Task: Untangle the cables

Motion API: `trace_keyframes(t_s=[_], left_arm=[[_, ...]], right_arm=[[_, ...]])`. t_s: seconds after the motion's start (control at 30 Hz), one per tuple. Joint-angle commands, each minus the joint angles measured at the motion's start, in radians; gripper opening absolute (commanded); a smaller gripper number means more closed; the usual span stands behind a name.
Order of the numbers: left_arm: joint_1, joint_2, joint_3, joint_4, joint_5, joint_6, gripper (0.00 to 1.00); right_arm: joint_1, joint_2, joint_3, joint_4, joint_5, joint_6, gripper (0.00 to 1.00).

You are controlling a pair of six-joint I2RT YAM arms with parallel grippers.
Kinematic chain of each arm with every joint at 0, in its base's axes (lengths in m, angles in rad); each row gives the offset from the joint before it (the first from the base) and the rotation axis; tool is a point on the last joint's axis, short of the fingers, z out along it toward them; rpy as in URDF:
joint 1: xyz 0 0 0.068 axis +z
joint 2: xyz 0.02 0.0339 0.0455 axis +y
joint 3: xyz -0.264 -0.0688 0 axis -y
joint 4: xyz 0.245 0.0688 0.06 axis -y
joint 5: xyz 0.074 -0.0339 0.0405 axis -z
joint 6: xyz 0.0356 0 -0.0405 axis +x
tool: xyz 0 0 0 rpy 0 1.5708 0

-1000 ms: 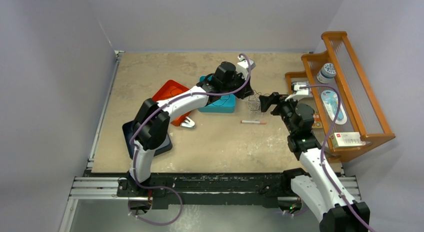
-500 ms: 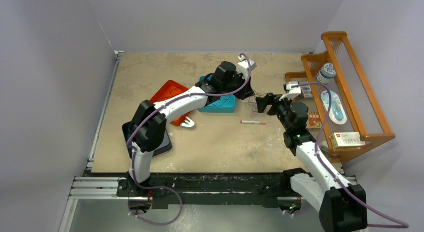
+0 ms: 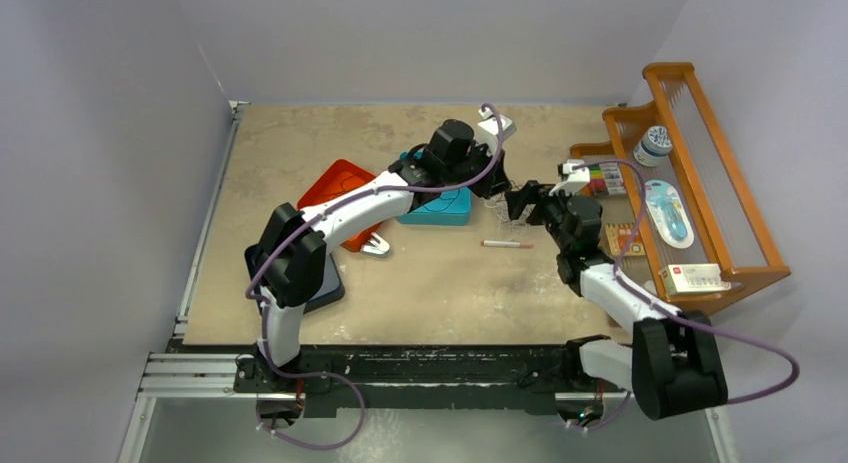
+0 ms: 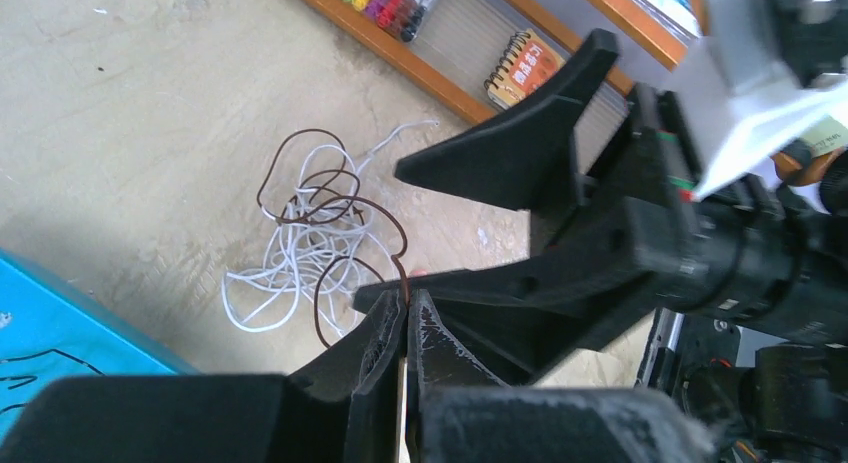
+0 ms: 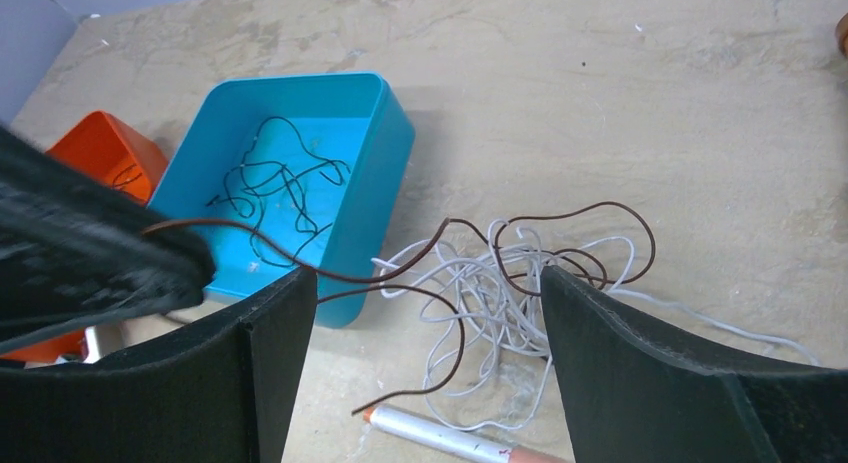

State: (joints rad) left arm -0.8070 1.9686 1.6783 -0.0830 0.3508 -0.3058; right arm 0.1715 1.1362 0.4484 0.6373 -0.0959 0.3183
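Observation:
A tangle of whitish-grey cable (image 5: 500, 318) and dark brown cable (image 5: 600, 205) lies on the table, right of the blue box (image 3: 435, 207). My left gripper (image 4: 408, 298) is shut on a strand of the brown cable (image 4: 404, 268), which rises from the white cable pile (image 4: 300, 253) to its tips. From the right, my right gripper (image 5: 425, 278) stands open, its fingers well above the table beside the raised brown strand, holding nothing. In the top view the two grippers meet over the tangle (image 3: 510, 213). A thin black cable (image 5: 275, 183) lies inside the blue box.
A white-and-orange pen (image 3: 507, 244) lies just in front of the tangle. An orange tray (image 3: 338, 183) sits left of the blue box, a dark tray (image 3: 330, 289) further left. A wooden rack (image 3: 752, 223) with markers and a notebook lines the right edge.
My right gripper has moved slightly left and down, towards the tangle, with its jaws slightly narrower. The left gripper has stayed in place, shut on the brown strand.

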Motion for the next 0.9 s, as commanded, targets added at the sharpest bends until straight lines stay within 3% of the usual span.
trace_keyframes(t_s=[0.0,0.33,0.7,0.87], left_arm=[[-0.019,-0.086,0.066,-0.009,0.003,-0.015,0.00],[-0.029,-0.214,0.132,-0.163,-0.013,-0.012,0.00],[-0.029,-0.372,0.187,-0.364,-0.087,0.056,0.00],[-0.029,-0.417,0.229,-0.439,-0.196,0.108,0.00]], right_arm=[[-0.003,0.091,0.014,0.201,0.024,0.019,0.84],[-0.003,0.343,0.055,0.393,0.008,0.067,0.79],[-0.004,0.485,0.114,0.354,0.092,0.127,0.64],[-0.007,0.484,0.108,0.341,0.115,0.145,0.62]])
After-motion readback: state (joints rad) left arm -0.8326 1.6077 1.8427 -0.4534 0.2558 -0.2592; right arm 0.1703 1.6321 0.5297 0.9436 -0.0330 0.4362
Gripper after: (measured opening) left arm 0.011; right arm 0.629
